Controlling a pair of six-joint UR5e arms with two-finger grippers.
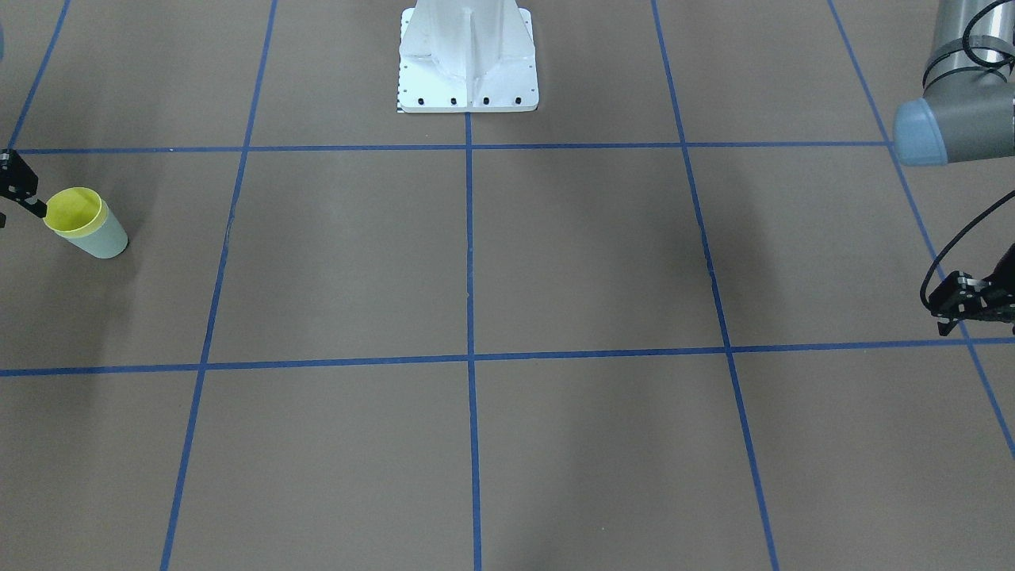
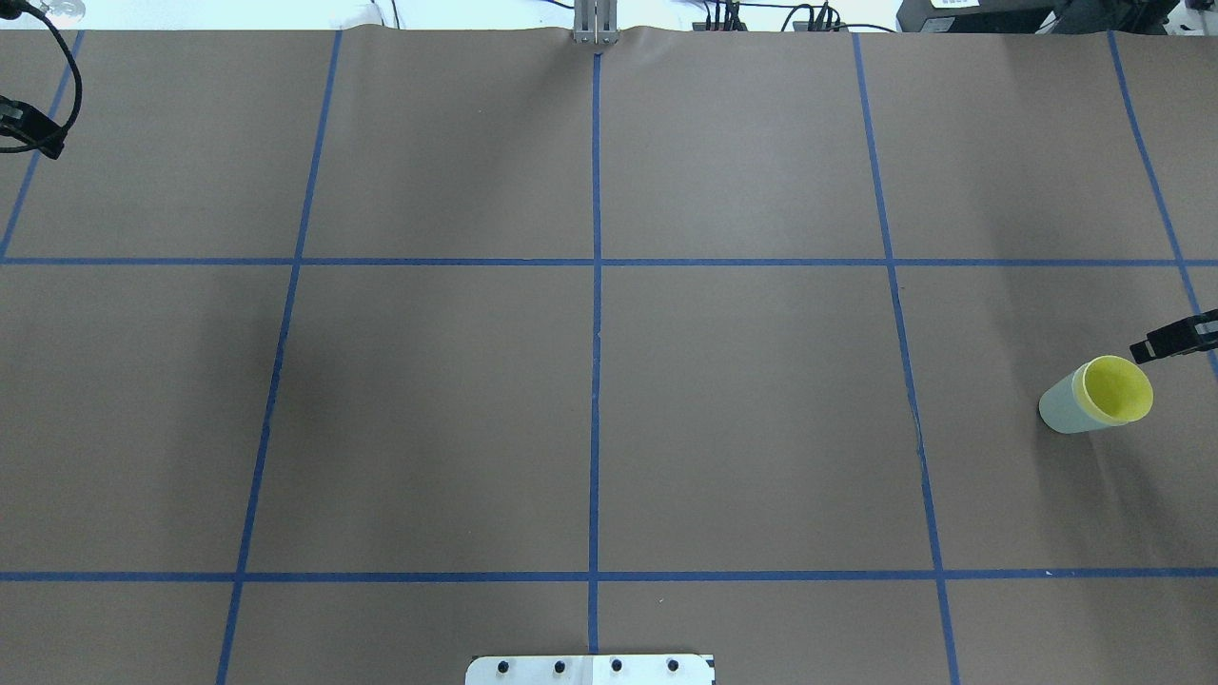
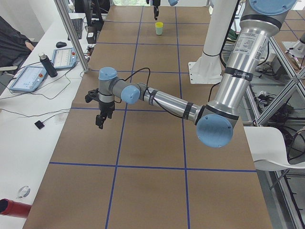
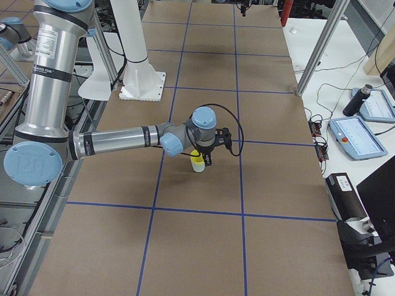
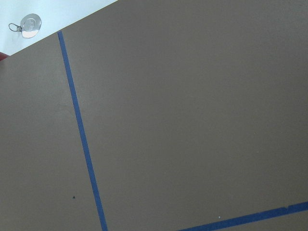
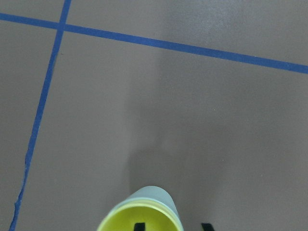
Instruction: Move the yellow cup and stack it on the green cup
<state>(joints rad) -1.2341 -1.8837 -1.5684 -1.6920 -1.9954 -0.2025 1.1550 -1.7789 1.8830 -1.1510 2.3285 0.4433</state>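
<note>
The yellow cup [image 1: 73, 210] sits nested inside the green cup [image 1: 107, 242], upright on the table at the robot's far right. The stack also shows in the overhead view, yellow cup [image 2: 1115, 388] in green cup [image 2: 1061, 409]. My right gripper [image 2: 1166, 342] hovers just above the stack's rim. In the right wrist view its fingertips [image 6: 139, 226] stand apart, one over the yellow cup's [image 6: 139, 217] mouth and one outside it, holding nothing. My left gripper [image 2: 38, 138] hangs empty over the far left of the table; its jaws are wide open.
The white robot base [image 1: 468, 59] stands at mid-table on the robot's side. Blue tape lines [image 2: 596, 285] divide the brown table cover into squares. A table with tablets [image 3: 28, 76] and a bottle stands beyond the operators' edge.
</note>
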